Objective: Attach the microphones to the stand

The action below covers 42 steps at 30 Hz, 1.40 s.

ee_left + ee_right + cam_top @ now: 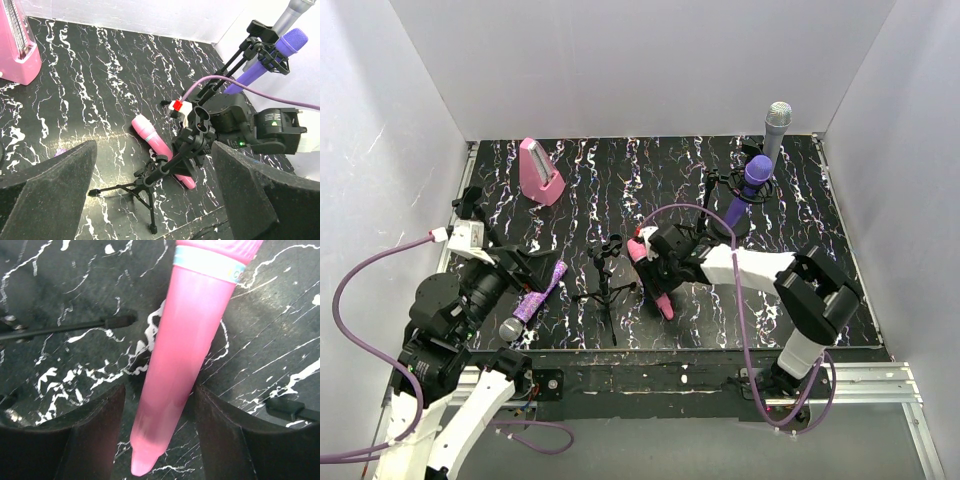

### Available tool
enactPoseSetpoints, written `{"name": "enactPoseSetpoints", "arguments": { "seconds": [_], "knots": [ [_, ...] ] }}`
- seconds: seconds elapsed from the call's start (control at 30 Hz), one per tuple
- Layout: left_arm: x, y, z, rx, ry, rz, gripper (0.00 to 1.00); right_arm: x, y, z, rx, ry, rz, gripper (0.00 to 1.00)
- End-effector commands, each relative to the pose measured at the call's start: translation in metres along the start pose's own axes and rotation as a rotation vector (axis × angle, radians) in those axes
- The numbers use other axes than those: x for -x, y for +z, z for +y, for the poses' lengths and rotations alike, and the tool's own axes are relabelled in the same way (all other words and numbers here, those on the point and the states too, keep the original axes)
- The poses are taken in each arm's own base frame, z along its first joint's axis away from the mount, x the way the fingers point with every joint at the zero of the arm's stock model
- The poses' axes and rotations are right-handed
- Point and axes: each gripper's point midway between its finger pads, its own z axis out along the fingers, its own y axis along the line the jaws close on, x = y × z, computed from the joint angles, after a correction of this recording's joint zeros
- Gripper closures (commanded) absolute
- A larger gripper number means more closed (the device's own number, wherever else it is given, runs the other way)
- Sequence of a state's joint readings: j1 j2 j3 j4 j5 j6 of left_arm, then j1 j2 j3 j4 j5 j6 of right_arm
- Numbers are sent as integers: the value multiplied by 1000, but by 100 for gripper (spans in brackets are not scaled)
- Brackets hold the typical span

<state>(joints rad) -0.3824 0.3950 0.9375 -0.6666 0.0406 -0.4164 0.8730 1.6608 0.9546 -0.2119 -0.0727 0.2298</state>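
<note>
The right gripper point(655, 268) is down over the pink mic point(185, 350), just right of the small tripod point(604, 285). Its two fingers point(95, 435) flank the mic's slim handle, close on both sides. Whether they press on it cannot be told from the wrist view, as shadow fills the narrow gap on one side. The mic lies flat on the black marbled table point(820, 260). Its ribbed head points to the back wall and its tapered tail to the near edge, past the fingers. One thin tripod leg lies on the table just left of the handle. The tripod's clip at the top of its pole holds nothing.

The left gripper point(154, 150) hangs left of the tripod, fully spread and holding nothing. It faces the tripod and the pink mic beyond it. Below it, just left of the tripod, the glitter mic point(540, 292) lies on the table. Its silver head is toward the near edge.

Right of the tripod and farther back stands a taller stand point(732, 205). The purple mic point(748, 185) sits slanted in a clip on it. The silver mic point(777, 125) rises just behind, head up near the back wall. A pink wedge box point(540, 172) stands well left of the tripod, toward the back.
</note>
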Motion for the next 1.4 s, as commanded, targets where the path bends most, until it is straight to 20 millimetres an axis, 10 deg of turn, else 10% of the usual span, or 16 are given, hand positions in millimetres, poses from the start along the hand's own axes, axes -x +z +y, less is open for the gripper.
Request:
{"name": "enactPoseSetpoints", "arguments": {
  "seconds": [0.0, 0.17, 0.47, 0.8, 1.1, 1.37],
  "knots": [
    [2, -2, 1, 6, -5, -9, 2, 24, 4, -13, -108, 9, -47, 37],
    [6, -3, -4, -15, -9, -18, 2, 19, 13, -36, -232, 3, -9, 41],
    [1, 0, -24, -120, -31, 19, 2, 38, 0, -32, -199, -39, -73, 83],
    [42, 24, -64, -236, -181, 4, 2, 176, -164, 21, 202, -38, -524, 99],
    [63, 61, -90, -343, -299, 8, 2, 213, -245, 81, 461, -159, -618, 99],
    [71, 85, -112, -498, -380, -34, 2, 209, -278, 116, 654, -227, -601, 99]
  ]
}}
